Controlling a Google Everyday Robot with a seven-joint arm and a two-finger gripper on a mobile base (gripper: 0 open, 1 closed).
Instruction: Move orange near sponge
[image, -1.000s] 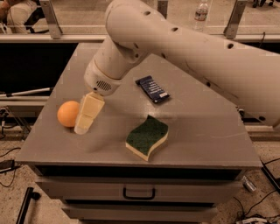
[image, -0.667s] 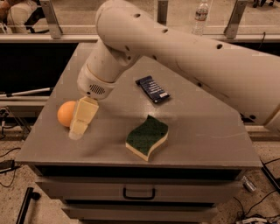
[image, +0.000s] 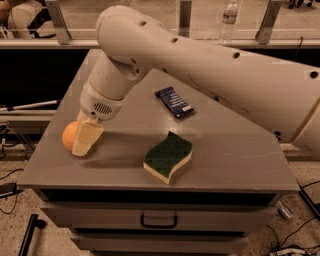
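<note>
The orange (image: 69, 136) rests near the left edge of the grey table (image: 225, 150), towards the front. My gripper (image: 82, 144) has come down right against it and covers its right side. Whether it has hold of the fruit does not show. The sponge (image: 168, 157), with its dark green top and pale yellow base, lies at the front middle of the table, well to the right of the orange and apart from the gripper.
A dark blue rectangular packet (image: 174, 101) lies behind the sponge near the table's middle. My big arm (image: 200, 65) spans the table's back right. A drawer handle (image: 158, 220) sits below the front edge. A water bottle (image: 229, 20) stands beyond.
My gripper has moved left and down, from just right of the orange to right against it, now hiding its right side. The sponge and the packet have stayed put.
</note>
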